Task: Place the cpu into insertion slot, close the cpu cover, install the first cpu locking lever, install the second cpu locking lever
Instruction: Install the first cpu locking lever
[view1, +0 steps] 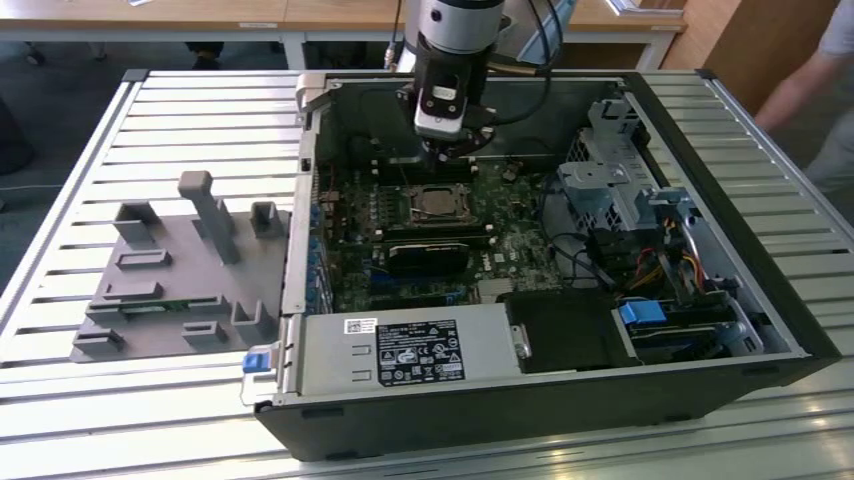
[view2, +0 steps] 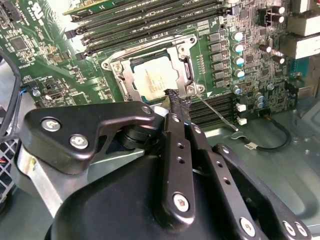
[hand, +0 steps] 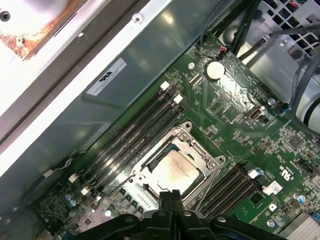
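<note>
Gripper (view2: 177, 100): your two fingers are pressed together at the tips with nothing between them. The tips hang just over one corner of the socket; whether they touch it can't be told. Same reading in the first wrist view (hand: 170, 194).

Cpu (view2: 152, 80): seated in the insertion slot (hand: 187, 132), its pale metal top facing up and level with the board.

Cpu cover (view2: 126, 85): lies flat around the chip, which shows through its square opening. In the first wrist view the frame (hand: 204, 159) borders the cpu (hand: 172, 170) on all sides.

A thin metal rod (view2: 215, 112) runs from the socket corner nearest your fingertips out across the memory slots (view2: 210, 107).

More memory slots (hand: 135, 132) flank the socket's other side, and a coin cell (hand: 215, 70) sits further off on the green board.

Exterior view: your gripper (view1: 445, 152) hangs inside the open computer case (view1: 534, 420), above the far edge of the socket, with the cpu (view1: 434, 203) just in front of it. The power supply (view1: 400, 350) fills the case's near edge. The case rests on a slatted table (view1: 200, 100), and a grey fixture (view1: 174, 270) stands at the exterior view's left. A person's arm (view1: 807, 85) shows at the far right.
</note>
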